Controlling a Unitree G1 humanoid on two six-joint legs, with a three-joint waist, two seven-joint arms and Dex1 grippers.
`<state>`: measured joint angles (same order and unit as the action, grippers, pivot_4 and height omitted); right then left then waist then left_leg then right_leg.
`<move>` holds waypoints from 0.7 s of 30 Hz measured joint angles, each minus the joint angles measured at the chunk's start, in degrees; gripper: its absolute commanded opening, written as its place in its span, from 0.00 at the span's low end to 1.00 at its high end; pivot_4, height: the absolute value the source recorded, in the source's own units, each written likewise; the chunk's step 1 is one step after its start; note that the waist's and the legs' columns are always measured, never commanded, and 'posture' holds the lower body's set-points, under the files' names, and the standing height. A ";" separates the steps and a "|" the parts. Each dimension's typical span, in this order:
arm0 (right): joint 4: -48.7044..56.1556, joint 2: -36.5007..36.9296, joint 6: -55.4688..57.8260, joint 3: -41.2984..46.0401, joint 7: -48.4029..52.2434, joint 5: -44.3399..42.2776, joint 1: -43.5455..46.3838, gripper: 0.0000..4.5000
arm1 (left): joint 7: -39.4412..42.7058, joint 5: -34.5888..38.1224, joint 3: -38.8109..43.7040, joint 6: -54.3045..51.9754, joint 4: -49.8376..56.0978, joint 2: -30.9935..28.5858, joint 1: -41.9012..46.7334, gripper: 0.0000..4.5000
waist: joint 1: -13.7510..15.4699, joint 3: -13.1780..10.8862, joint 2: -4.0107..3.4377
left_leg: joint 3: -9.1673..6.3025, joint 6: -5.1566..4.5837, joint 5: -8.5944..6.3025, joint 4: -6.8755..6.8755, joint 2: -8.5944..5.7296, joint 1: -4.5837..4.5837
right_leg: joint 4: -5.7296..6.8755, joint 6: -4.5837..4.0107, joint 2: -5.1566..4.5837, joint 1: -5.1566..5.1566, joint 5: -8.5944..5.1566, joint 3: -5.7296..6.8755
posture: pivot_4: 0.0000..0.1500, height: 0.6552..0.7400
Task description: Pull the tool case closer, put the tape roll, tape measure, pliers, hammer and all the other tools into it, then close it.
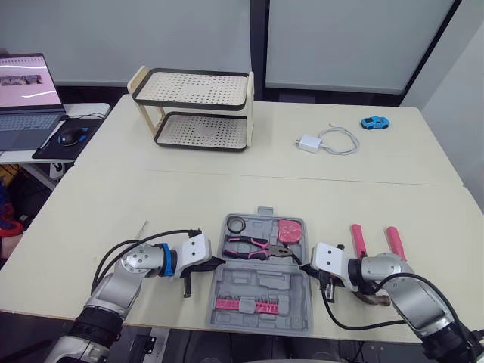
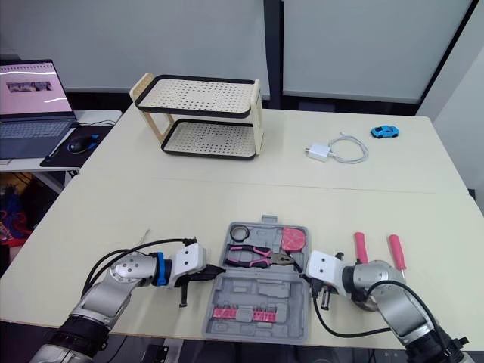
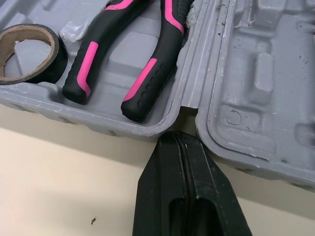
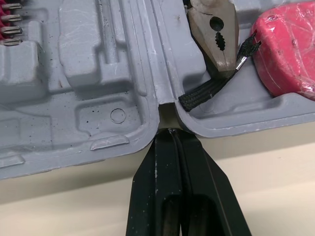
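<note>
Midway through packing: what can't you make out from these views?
1. Pink-handled tools right of the tool case: heads hidden under the right arm, head views.
2. Brown object beneath that arm: mostly covered, kind unclear.
3. Tape measure: cut off by the right wrist view's edge.

The laptop (image 1: 26, 98) at the far left is cut off by the picture's edge. The ends of the pink handles (image 1: 358, 240) at the near right are hidden behind the right arm; one tool or two cannot be told.
</note>
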<state>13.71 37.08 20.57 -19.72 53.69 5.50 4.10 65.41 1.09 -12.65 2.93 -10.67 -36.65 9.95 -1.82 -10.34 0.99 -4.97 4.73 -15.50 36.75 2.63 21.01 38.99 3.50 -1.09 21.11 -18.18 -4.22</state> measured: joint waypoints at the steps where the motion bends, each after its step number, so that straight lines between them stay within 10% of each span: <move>1: -0.01 -0.01 0.00 -0.02 0.00 0.01 0.03 0.01 | -0.07 -0.04 0.00 -0.04 0.00 0.00 0.05 0.00 | 0.00 0.00 0.00 | 0.00 0.00 0.00 0.00 0.00 0.00 | 0.00 0.00 0.00 0.00 0.00 0.00 | 1.00 0.94; 21: -3.13 -0.84 0.10 0.19 -1.30 0.64 3.43 0.01 | -2.34 -2.53 -0.39 0.23 -3.52 2.19 4.39 0.00 | 0.06 0.00 0.00 | -0.01 0.00 0.00 0.01 -0.01 0.02 | 0.00 0.00 0.00 0.00 0.01 0.01 | 1.00 0.94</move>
<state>10.58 36.25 20.67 -19.52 52.39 6.15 7.53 63.07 -1.44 -13.04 3.16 -14.19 -34.46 14.35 -1.77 -10.34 0.99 -4.98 4.73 -15.50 36.76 2.63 21.04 38.99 3.50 -1.09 21.11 -18.17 -4.21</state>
